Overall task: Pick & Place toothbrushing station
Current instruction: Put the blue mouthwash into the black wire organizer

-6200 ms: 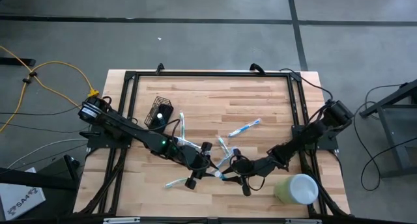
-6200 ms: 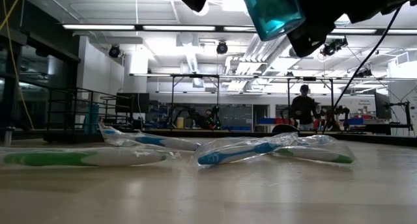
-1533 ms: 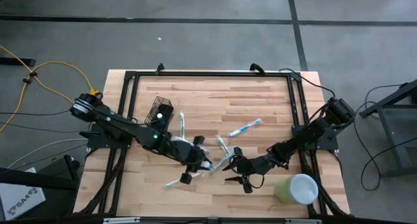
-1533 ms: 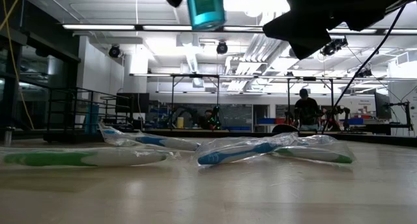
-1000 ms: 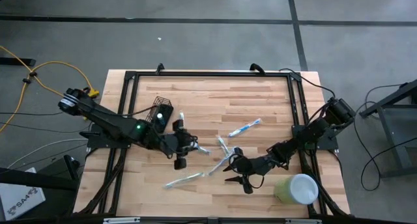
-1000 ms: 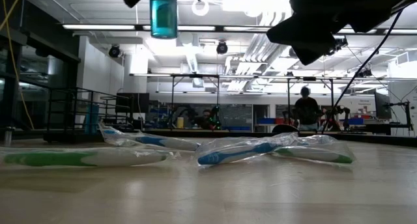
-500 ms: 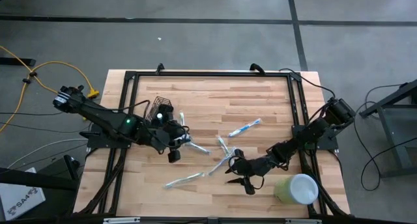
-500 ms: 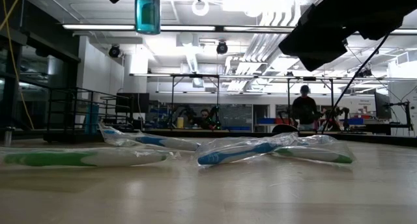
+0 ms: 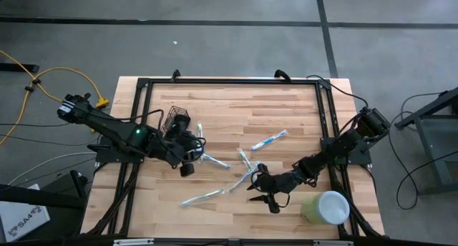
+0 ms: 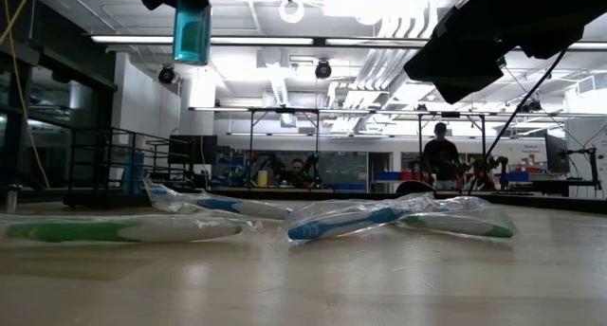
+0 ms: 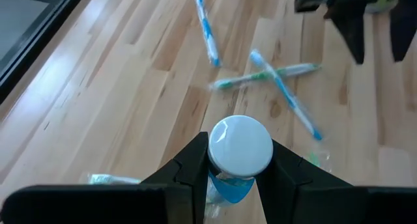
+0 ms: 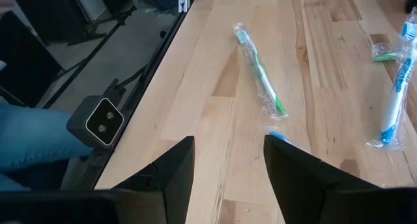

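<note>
Left pincer, gripping a bottle, hovers just beside the toothbrushing station.

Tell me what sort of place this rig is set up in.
Probably a robotics lab or workshop hall: a bare concrete floor around the wooden table, rows of ceiling strip lights, and more metal-framed work stations with a person standing beyond.

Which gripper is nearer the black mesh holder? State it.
Left. The left gripper, holding a blue bottle, is just beside the black mesh holder; the right gripper waits open across the table near the green cup.
</note>
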